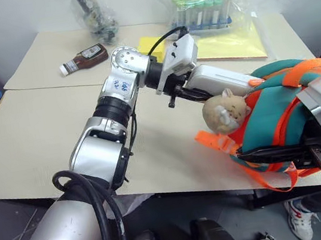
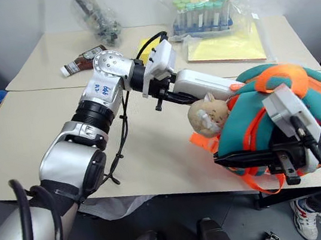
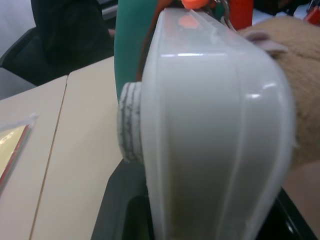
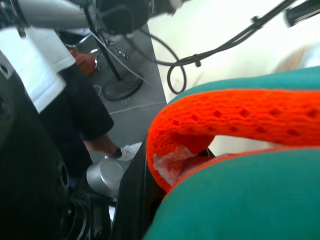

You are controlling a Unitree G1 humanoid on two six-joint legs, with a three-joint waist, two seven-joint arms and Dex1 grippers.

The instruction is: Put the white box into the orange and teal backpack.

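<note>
The left end effector [image 1: 188, 93] reaches across the table [image 1: 43, 143] toward the robot's right, its 2 fingers clamped on one end of the white box [image 1: 221, 81]. The box is held off the table, roughly level, and its far end touches the top edge of the orange and teal backpack [image 1: 275, 121], beside the tan plush charm [image 1: 226, 112] hanging on the backpack's front. In the left wrist view the box [image 3: 215, 140] runs lengthwise away from the camera, with teal fabric and the plush charm at its far end; whether that end is already inside the opening cannot be told.

The backpack sits at the near right edge of the table, its orange straps [image 1: 265, 174] trailing over the edge. The right end effector [image 2: 230, 161] is closed tight on the backpack's near side; in the right wrist view an orange mesh strap [image 4: 235, 120] crosses above teal fabric.

Farther back on the table lie a brown sauce bottle [image 1: 83, 58], a yellow folder [image 1: 231, 45], a bagged rack of green-capped tubes [image 1: 203, 8] and another clear bag [image 1: 94, 10].
</note>
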